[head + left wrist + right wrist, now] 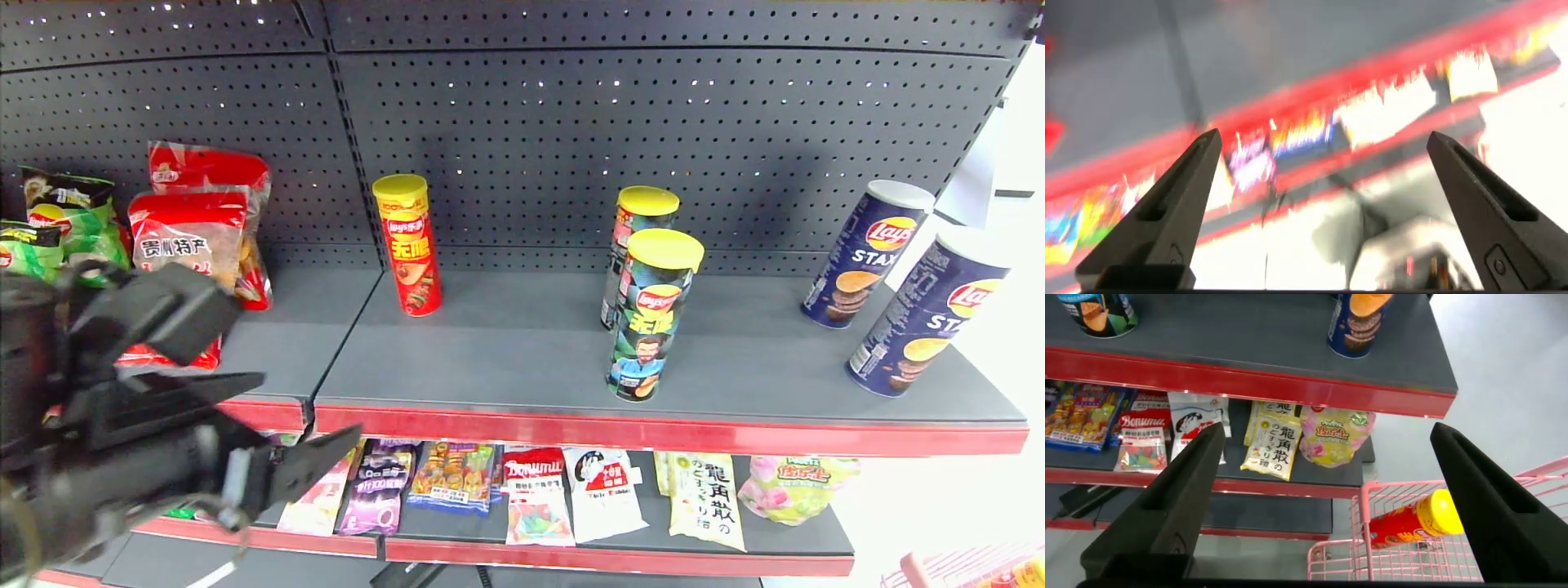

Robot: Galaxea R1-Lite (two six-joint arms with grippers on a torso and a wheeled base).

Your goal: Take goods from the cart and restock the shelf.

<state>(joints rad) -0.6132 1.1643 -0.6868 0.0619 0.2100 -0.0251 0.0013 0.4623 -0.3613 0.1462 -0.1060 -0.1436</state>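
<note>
A pink wire cart (1360, 531) holds a red chip can with a yellow lid (1413, 523); a corner of the cart (939, 567) peeks in at the head view's lower right. My right gripper (1328, 429) hangs open and empty above the cart, off the right end of the grey shelf (1290, 343). My left gripper (310, 404) is open and empty at the lower left, in front of the shelf's red front edge (571, 429). In the left wrist view, the left gripper (1324, 137) has wide-spread jaws over a blurred shelf.
On the shelf stand a red can (408, 245), two green-black cans (653, 314), and two dark blue cans (927, 314) at the right. Red and green snack bags (192, 237) fill the left bay. Small packets (539, 490) lie on the lower tier.
</note>
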